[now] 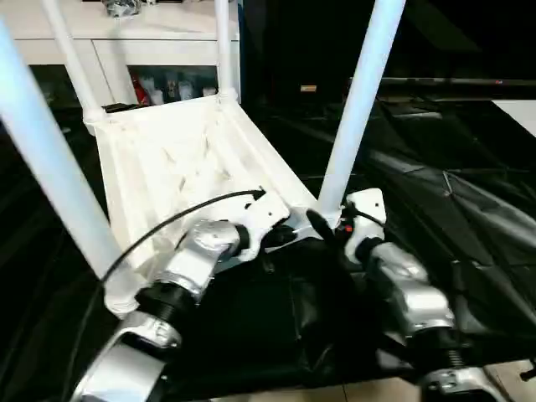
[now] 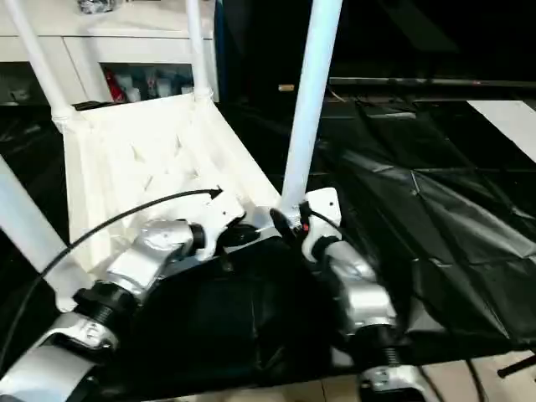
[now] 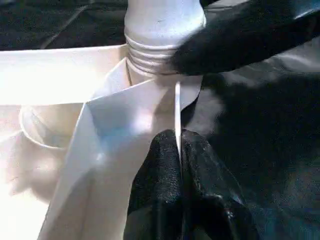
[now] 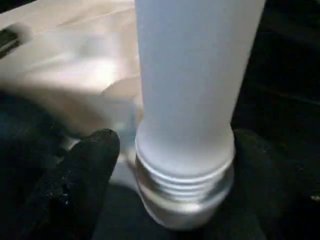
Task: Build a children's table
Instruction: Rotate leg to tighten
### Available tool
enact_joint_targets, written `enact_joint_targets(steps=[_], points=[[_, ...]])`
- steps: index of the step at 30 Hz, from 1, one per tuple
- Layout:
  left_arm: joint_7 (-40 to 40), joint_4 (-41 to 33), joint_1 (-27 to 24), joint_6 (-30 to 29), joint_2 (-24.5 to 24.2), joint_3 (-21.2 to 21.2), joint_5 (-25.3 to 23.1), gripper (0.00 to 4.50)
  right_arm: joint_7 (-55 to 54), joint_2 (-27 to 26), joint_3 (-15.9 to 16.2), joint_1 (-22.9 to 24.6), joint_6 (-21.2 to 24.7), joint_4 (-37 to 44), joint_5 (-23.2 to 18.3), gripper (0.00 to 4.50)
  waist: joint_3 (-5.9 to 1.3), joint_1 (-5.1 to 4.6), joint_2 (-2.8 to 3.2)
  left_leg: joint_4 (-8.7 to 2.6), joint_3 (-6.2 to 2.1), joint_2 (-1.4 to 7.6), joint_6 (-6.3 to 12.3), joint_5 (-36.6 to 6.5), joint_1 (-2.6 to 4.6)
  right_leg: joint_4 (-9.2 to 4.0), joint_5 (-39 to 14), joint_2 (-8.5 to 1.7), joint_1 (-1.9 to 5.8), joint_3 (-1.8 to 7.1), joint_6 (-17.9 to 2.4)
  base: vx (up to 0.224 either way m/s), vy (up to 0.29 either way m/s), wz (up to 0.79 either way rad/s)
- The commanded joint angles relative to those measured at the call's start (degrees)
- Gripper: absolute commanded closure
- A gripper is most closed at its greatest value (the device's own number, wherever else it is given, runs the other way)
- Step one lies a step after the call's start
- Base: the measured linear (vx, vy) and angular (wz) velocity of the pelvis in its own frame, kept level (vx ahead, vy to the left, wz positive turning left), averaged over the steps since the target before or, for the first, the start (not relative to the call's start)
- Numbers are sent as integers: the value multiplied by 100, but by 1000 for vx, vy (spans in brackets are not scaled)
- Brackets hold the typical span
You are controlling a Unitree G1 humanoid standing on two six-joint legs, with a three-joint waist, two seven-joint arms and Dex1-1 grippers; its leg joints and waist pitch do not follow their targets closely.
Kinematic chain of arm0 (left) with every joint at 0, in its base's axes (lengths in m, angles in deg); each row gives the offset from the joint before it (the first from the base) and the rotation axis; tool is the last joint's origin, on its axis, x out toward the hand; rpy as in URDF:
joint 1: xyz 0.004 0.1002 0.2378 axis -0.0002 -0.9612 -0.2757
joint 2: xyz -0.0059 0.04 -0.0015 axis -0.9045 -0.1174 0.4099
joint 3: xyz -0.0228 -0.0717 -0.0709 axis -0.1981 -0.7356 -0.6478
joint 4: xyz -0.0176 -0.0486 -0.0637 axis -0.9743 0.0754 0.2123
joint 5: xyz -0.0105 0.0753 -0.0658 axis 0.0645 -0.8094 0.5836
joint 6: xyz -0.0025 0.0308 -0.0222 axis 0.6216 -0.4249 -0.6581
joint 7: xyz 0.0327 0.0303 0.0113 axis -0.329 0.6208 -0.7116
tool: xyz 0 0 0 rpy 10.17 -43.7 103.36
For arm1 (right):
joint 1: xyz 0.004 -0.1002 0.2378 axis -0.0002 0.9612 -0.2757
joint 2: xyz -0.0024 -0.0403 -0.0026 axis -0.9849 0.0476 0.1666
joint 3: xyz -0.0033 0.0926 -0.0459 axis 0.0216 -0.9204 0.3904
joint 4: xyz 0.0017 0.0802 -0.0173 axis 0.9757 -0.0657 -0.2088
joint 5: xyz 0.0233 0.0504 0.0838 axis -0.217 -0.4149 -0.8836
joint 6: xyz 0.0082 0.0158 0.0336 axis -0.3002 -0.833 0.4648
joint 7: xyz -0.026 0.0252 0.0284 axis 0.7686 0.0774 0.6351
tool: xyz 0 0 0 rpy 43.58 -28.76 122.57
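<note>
The table (image 1: 180,180) lies upside down on the desk (image 1: 469,209), ribbed underside up, with four legs rising from its corner sockets. It sits directly ahead of both end effectors, lying about flat and turned askew on the desk.

The left end effector (image 3: 178,150) is pinched shut on a thin white rim of the table top, its two black fingers (image 3: 160,180) pressed together with the rim edge between them. Just beyond it, at the near corner, stands the nearest leg (image 1: 360,100), its threaded base showing above the socket.

The right end effector (image 4: 175,155) straddles that same leg's base. Its fingers (image 4: 80,175) stand wide on either side of the threaded collar; in the right wrist view the left-hand one seems to stand slightly off the leg, though the blur makes contact hard to judge.

The desk is draped in creased, glossy black sheeting that spreads well to the right of the right end effector and folds loosely under both forearms. Beyond the table, far from both end effectors, stands a white cabinet (image 1: 126,59) with small items visible behind its doors. To its right the room is dark. Pale floor (image 1: 352,392) shows below the desk's near edge, beside the right forearm.
</note>
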Motion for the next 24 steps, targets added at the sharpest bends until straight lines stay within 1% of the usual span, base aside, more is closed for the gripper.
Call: enact_joint_targets(steps=[1, 2, 3, 4, 5, 6, 7, 8, 9, 10, 11, 12, 13, 14, 17, 18, 19, 20, 22, 24], points=[[689, -173, -232, 297, -95, -21, 434, 450, 907, 270, 245, 16, 57, 388, -185, 65, -286, 23, -122, -360, -67, 248, 438, -1473, 20, -460, -1738, -291, 215, 136, -1023, 0, 0, 0], [983, -340, -301, 188, -224, -23, 546, 450, 1189, 458, 275, 30, 108, 457, -210, 65, -284, 8, -152, -364, -62, 251, 446, -1458, 8, -459, -1752, -286, 211, 135, -1025, 0, 0, 0], [1094, -408, -331, 160, -277, -16, 583, 450, 1299, 531, 298, 40, 116, 483, -214, 65, -285, 18, -134, -364, -64, 258, 432, -1471, 30, -453, -1804, -287, 198, 134, -1053, 0, 0, 0], [1118, -422, -337, 154, -289, -15, 591, 450, 1322, 546, 303, 42, 117, 488, -215, 65, -276, 11, -134, -368, -62, 267, 405, -1500, 35, -454, -1862, -286, 183, 135, -1075, 0, 0, 0], [1495, -639, -444, 8, -460, 28, 701, 450, 1597, 718, 389, 57, 117, 516, -202, 65, -271, 18, -121, -377, -65, 277, 365, -1527, 49, -460, -1905, -286, 173, 135, -1090, 0, 0, 0], [1605, -708, -479, -41, -514, 48, 732, 450, 1669, 759, 413, 59, 120, 519, -199, 65, -282, 21, -128, -376, -68, 286, 346, -1514, 53, -439, -1849, -289, 182, 134, -1116, 0, 0, 0], [1811, -847, -553, -135, -623, 86, 798, 450, 1832, 842, 468, 57, 121, 518, -178, 65, -277, 13, -120, -379, -61, 283, 353, -1489, 48, -433, -1758, -280, 174, 141, -1163, 0, 0, 0], [1904, -921, -602, -179, -689, 101, 840, 450, 1938, 897, 519, 40, 102, 492, -166, 65, -278, 23, -115, -374, -56, 286, 344, -1487, 62, -428, -1691, -278, 168, 142, -1200, 0, 0, 0], [1904, -921, -602, -179, -689, 101, 840, 450, 1938, 897, 519, 40, 102, 492, -166, 65, -278, 23, -115, -374, -56, 286, 344, -1487, 62, -428, -1691, -278, 168, 142, -1200, 0, 0, 0], [1929, -964, -641, -186, -731, 90, 871, 450, 2021, 919, 566, -14, 92, 432, -167, 65, -278, 36, -143, -371, -51, 282, 368, -1424, 51, -411, -1589, -280, 175, 142, -1219, 0, 0, 0], [1925, -965, -644, -181, -733, 88, 869, 450, 2023, 917, 574, -23, 77, 416, -156, 82, -280, 42, -134, -372, -52, 283, 364, -1396, 54, -410, -1566, -285, 180, 140, -1227, 0, 0, 0], [1906, -975, -660, -161, -743, 70, 865, 450, 2010, 891, 622, -89, -30, 292, -73, 93, -286, 43, -148, -363, -46, 282, 367, -1342, 55, -400, -1491, -282, 180, 139, -1239, 0, 0, 0], [1905, -976, -661, -161, -743, 69, 865, 450, 2009, 890, 624, -92, -35, 286, -69, 100, -284, 42, -144, -364, -46, 282, 366, -1330, 55, -398, -1469, -284, 180, 138, -1248, 0, 0, 0], [1911, -995, -670, -167, -744, 49, 855, 450, 2031, 862, 621, -122, -35, 226, -77, 103, -279, 42, -160, -356, -38, 274, 378, -1348, 52, -404, -1521, -287, 182, 141, -1232, 0, 0, 0], [1892, -1045, -683, -206, -748, 18, 861, 450, 2071, 851, 613, -140, -29, 230, -126, 136, -270, 46, -166, -363, -41, 275, 351, -1408, 58, -422, -1726, -293, 177, 142, -1181, 0, 0, 0], [1881, -1056, -684, -211, -758, 9, 855, 450, 2092, 853, 614, -146, -33, 228, -133, 136, -270, 47, -168, -362, -40, 276, 337, -1416, 62, -426, -1770, -291, 174, 145, -1153, 0, 0, 0], [1880, -1064, -685, -218, -762, 7, 855, 450, 2099, 855, 614, -149, -33, 226, -134, 148, -268, 46, -178, -366, -44, 278, 331, -1406, 59, -421, -1786, -289, 175, 143, -1136, 0, 0, 0], [1879, -1074, -687, -229, -770, 2, 859, 450, 2119, 855, 610, -151, -29, 223, -148, 148, -273, 49, -170, -365, -45, 282, 323, -1383, 62, -417, -1756, -293, 177, 146, -1134, 0, 0, 0], [1866, -1092, -698, -249, -783, -11, 858, 450, 2137, 849, 591, -148, -32, 214, -178, 166, -278, 48, -189, -359, -40, 279, 338, -1331, 59, -407, -1651, -287, 181, 143, -1153, 0, 0, 0], [1795, -1079, -704, -237, -774, -34, 840, 450, 2118, 829, 561, -135, -32, 207, -208, 170, -279, 49, -186, -354, -38, 277, 359, -1276, 56, -398, -1558, -284, 183, 144, -1175, 0, 0, 0]])
